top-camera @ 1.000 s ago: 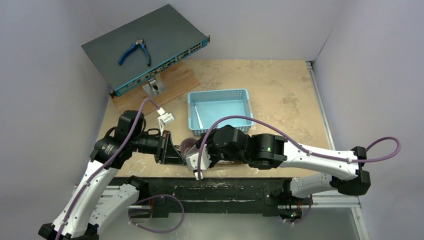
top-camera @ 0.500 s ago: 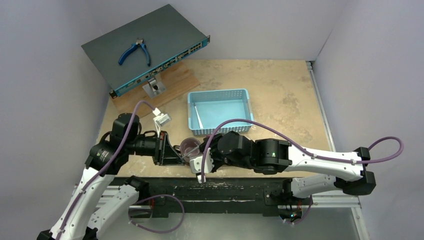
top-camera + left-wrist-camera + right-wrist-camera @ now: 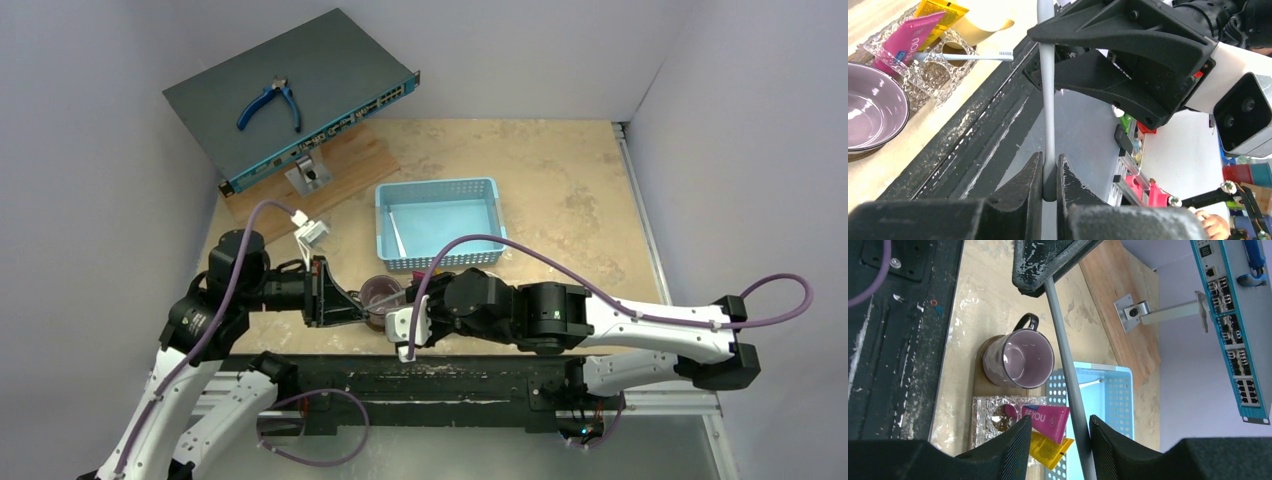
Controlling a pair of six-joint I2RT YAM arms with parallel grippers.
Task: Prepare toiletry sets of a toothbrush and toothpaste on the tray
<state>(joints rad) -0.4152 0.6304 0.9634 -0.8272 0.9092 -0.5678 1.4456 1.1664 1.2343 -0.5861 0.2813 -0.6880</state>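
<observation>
My left gripper (image 3: 1049, 167) stays clamped on the grey toothbrush (image 3: 1049, 100), just beside the mug (image 3: 1020, 357). My right gripper (image 3: 1058, 432) straddles its handle, jaws apart. The right arm has shifted, baring more of the mug.

Grey toothbrush (image 3: 1068, 375) end past frame edge

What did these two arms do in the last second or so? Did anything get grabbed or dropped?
The left arm swung its elbow leftward; the right arm eased toward the near edge, uncovering more of the mug. Nothing was grabbed or released: the left end effector stays shut on the toothbrush, whose handle passes between the open jaws of the right end effector. The basket stayed put.
</observation>
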